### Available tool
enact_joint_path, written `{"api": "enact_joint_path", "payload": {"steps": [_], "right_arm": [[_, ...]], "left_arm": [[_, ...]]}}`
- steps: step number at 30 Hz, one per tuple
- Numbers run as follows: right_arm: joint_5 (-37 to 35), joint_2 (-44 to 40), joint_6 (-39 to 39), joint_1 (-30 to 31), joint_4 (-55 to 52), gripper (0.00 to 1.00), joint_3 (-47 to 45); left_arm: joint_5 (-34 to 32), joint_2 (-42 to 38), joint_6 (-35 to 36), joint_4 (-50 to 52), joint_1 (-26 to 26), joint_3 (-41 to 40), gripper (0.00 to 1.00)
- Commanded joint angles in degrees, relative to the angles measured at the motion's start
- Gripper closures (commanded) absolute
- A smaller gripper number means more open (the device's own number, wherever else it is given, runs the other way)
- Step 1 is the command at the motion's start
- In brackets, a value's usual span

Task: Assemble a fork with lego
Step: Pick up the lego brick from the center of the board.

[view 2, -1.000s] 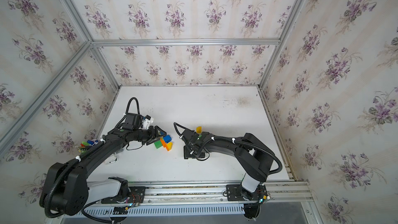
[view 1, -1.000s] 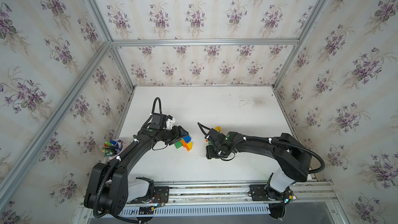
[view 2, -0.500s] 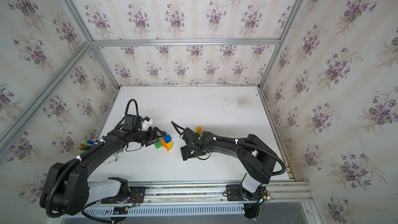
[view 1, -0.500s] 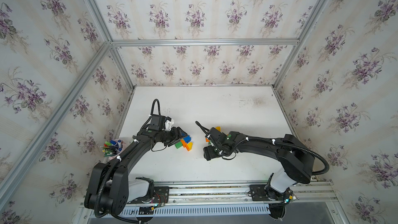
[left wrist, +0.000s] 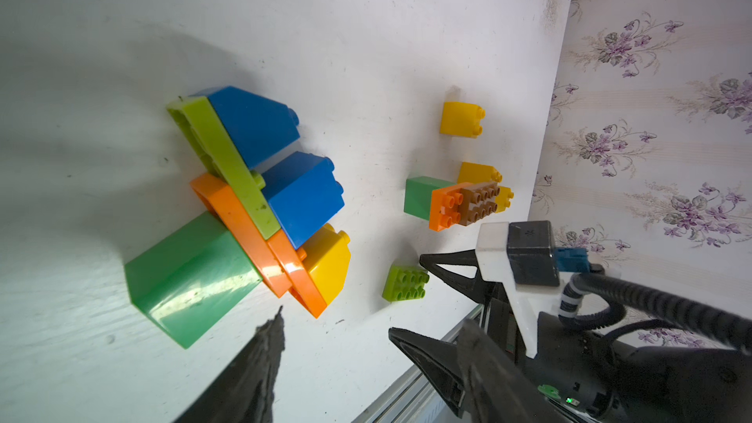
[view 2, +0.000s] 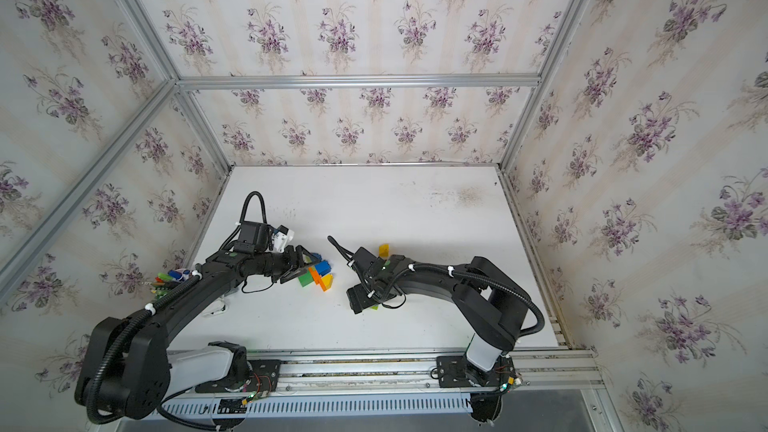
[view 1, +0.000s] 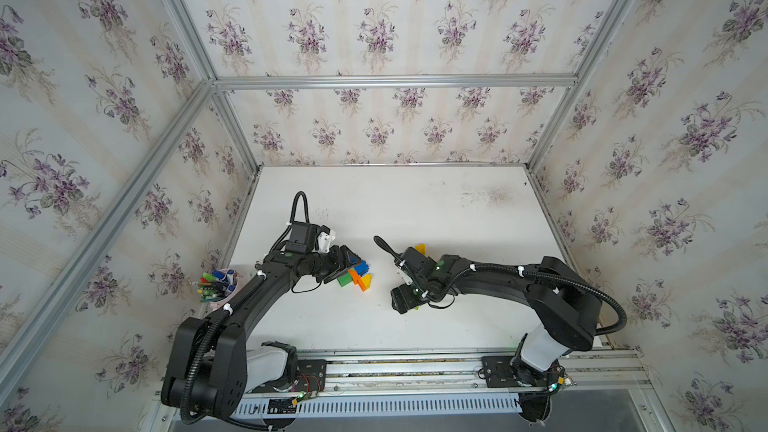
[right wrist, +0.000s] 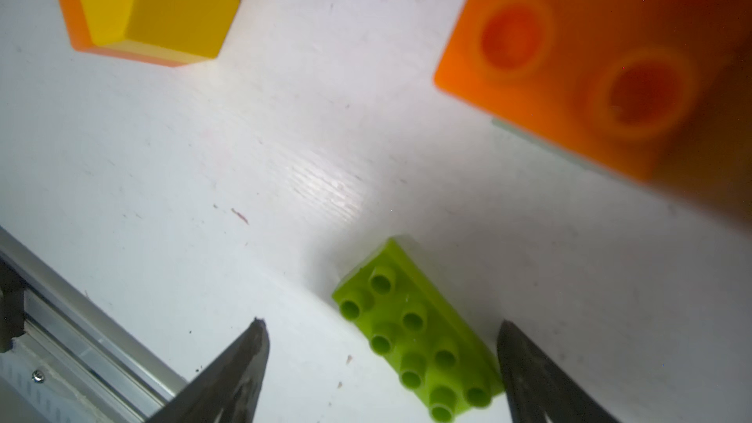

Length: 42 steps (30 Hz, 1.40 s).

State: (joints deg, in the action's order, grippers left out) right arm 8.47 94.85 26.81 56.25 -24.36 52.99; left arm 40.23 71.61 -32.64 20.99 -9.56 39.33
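**A:** Two pincers over the white counter [view 1: 415, 209]. What has each got hold of?

**B:** Nothing, either of them. The left pincer [left wrist: 372, 317] has its jaws well apart with only bare counter between them. The joined cluster [left wrist: 252, 213] rests just ahead of its fingertips, and nothing touches it.

**A:** What makes up that cluster?

**B:** Two blue bricks, a lime plate and an orange plate set slantwise against them, a green brick at one end and a yellow one at the other. In both top views it lies left of the counter's middle, right at the left pincer's nose.

**A:** And the right side?

**B:** The right pincer [right wrist: 381, 324] is spread wide and low over the counter. It straddles a small lime brick [right wrist: 415, 339], studs showing, which lies nearer one finger. I cannot tell whether it touches that finger. It is not gripped.

**A:** Any other lego?

**B:** A second stack [left wrist: 460, 201] of green, orange, brown and yellow pieces sits close by the right pincer. A lone yellow brick [view 1: 420, 248] stands farther back, apart from it.

**A:** Anything else?

**B:** A cup of pens [view 1: 216, 284] by the counter's left edge, well apart from the bricks.
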Motion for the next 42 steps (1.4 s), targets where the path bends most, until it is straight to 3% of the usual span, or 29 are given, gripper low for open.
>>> {"api": "enact_joint_path", "payload": {"steps": [1,6,14,20,42], "right_arm": [[0.8,-1.0,1.6,0.6,-0.3,0.14,-0.8],[-3.2,-1.7,2.1,1.7,-3.1,0.21,-0.3],[-8.0,-0.3,-5.3,1.7,-9.8,0.33,1.7],[-6.0,1.2,-6.8,2.0,-9.3,0.37,2.4],[-12.1,6.0,-7.2,5.9,-14.6,0.55,6.5]], "left_arm": [[0.1,0.4,-0.1,-0.7,0.1,0.1,0.3],[0.3,0.3,0.1,-0.4,0.1,0.1,0.3],[0.5,1.4,0.0,-0.8,0.1,0.2,0.3],[0.7,2.6,-0.3,-1.4,0.1,0.3,0.3],[0.9,3.8,0.0,-1.8,0.1,0.5,0.31]]}}
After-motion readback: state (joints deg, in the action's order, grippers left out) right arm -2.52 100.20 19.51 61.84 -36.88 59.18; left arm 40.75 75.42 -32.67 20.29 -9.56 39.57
